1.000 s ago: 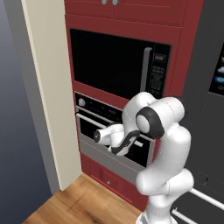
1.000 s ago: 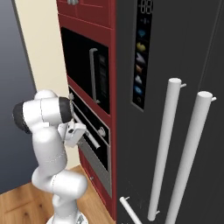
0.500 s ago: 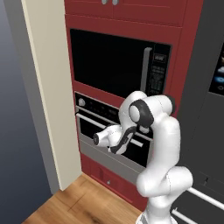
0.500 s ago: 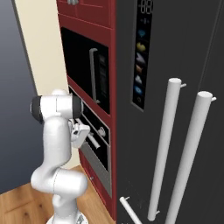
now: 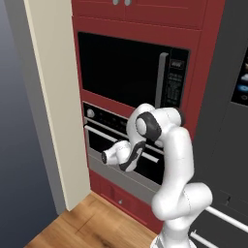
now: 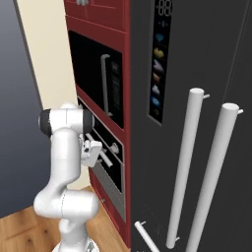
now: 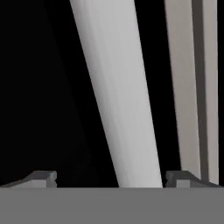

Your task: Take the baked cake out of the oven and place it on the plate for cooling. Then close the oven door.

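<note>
We see the oven (image 5: 121, 145) built into a red cabinet column (image 5: 213, 72), below the larger black microwave (image 5: 131, 72) with its vertical grey handle (image 5: 162, 80) and keypad. The oven door (image 5: 116, 162) is shut, its long silver bar handle (image 5: 99, 133) running across just under the black control strip with a round knob (image 5: 90, 113) at its left end. Our gripper (image 7: 109, 179) is pointed at that door: in the hand view the two dark fingertips (image 7: 41, 178) stand wide apart with the silver bar (image 7: 118, 96) passing between them, closer to one tip than the other, and they are not clamped on it; whether either tip touches the bar we cannot tell. From the left base view the white hand (image 5: 118, 155) sits right at the door's front, with the arm's elbow blocking much of the oven's right half from sight. Beside the column on the left stands a cream wall panel (image 5: 53, 97); on the right, a dark refrigerator (image 6: 197, 74) with two tall pale handles (image 6: 184, 167) and an icon panel. A wooden floor (image 5: 82, 227) lies below.
</note>
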Motion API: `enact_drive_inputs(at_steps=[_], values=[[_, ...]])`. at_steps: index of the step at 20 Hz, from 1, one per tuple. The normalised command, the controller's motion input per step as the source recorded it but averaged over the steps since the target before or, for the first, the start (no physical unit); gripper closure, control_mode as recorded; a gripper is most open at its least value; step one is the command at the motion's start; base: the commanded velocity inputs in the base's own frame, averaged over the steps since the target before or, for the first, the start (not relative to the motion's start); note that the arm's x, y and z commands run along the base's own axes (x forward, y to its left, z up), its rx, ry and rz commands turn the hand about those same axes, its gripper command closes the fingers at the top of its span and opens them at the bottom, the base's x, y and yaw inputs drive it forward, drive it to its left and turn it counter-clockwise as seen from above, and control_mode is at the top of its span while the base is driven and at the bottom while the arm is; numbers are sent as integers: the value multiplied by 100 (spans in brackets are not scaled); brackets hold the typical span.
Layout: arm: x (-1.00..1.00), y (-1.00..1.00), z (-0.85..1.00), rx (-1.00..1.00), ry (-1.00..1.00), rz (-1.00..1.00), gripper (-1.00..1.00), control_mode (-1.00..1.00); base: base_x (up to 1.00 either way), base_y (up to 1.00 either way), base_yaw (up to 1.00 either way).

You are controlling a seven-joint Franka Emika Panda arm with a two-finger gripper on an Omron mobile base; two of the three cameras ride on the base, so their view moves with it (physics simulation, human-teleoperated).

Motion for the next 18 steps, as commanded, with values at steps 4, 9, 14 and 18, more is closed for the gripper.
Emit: enact_drive_inputs(at_steps=[4,9,14,18], values=[[35,-6,-34,0,8,1,100,-100,0,0,0],[7,5,-51,9,23,5,100,-100,0,0,0],[-34,67,-77,8,21,8,100,-100,0,0,0],[-67,100,-88,0,14,7,100,-100,0,0,0]])
